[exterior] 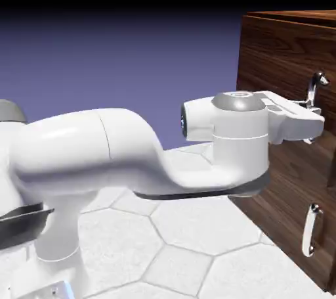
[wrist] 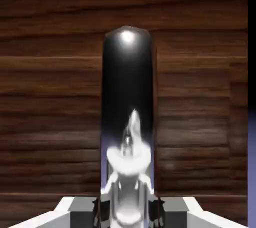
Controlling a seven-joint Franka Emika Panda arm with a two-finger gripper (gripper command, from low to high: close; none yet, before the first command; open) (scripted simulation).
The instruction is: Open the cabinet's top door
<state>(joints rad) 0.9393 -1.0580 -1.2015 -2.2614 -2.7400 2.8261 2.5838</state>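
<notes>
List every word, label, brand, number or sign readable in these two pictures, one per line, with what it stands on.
No readable text anywhere.
White robot arm: no lettering or logo that can be read.
Pale block at the exterior view's bottom left: small marks, too small to read.
Dark wooden cabinet: only wood grain.
Upper silver handle: only shine and reflections.

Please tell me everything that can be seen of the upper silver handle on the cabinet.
The upper handle is a shiny, metallic-looking bar, rounded at its end and mirror-like: the hand view shows a bright highlight on it and pale reflections. It is mounted on the cabinet's dark wood-grain top door, above the lower handle, and looks upright in the exterior view. The gripper is closed on it, one fingertip on either side. The gripper's hand hides part of it in the exterior view.
</notes>
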